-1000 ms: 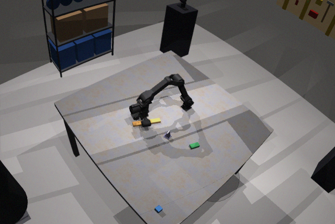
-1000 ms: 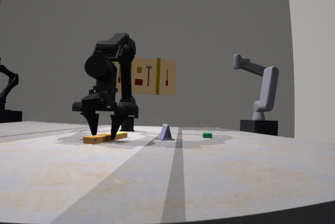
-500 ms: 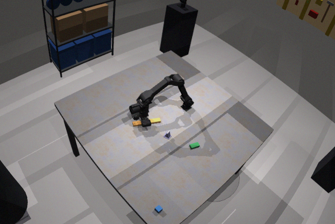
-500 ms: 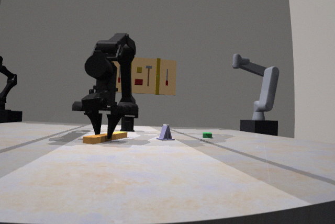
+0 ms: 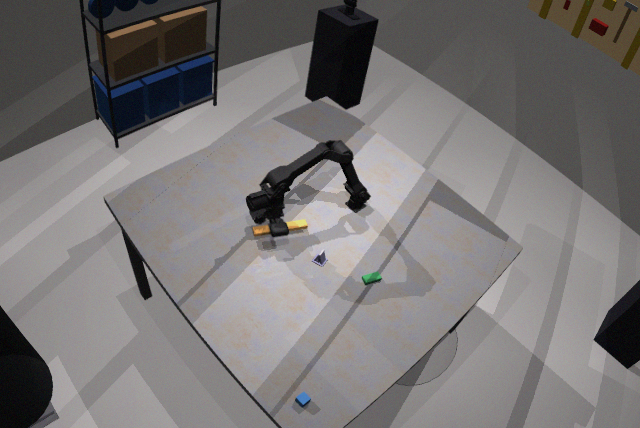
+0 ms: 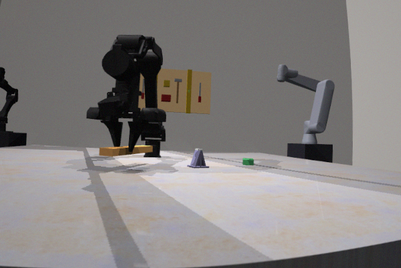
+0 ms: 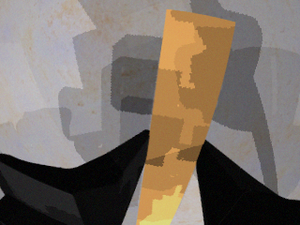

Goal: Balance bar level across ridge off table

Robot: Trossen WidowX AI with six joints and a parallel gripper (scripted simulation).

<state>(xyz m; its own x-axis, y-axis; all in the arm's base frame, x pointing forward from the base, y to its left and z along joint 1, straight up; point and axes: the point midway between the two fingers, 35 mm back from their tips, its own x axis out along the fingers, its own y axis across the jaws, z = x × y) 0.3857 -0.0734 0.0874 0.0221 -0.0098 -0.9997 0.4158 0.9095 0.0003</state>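
Observation:
The long orange-yellow bar (image 5: 297,225) (image 6: 108,151) (image 7: 193,70) is held a little above the table, with its shadow apart below it in the exterior view. My gripper (image 5: 279,230) (image 6: 123,148) (image 7: 174,141) points down and is shut on the bar near its middle, one finger on each long side. The bar looks roughly level. The small grey-purple ridge (image 5: 320,259) (image 6: 198,159) stands upright on the table with nothing on it, to the right of the bar in the top and exterior views. The ridge is not seen in the wrist view.
A green block (image 5: 371,278) (image 6: 247,161) lies on the table (image 5: 310,320) (image 6: 207,226) to the right of the ridge. A blue block (image 5: 302,399) lies near the table's edge at the bottom of the top view. Other arms on pedestals stand off the table.

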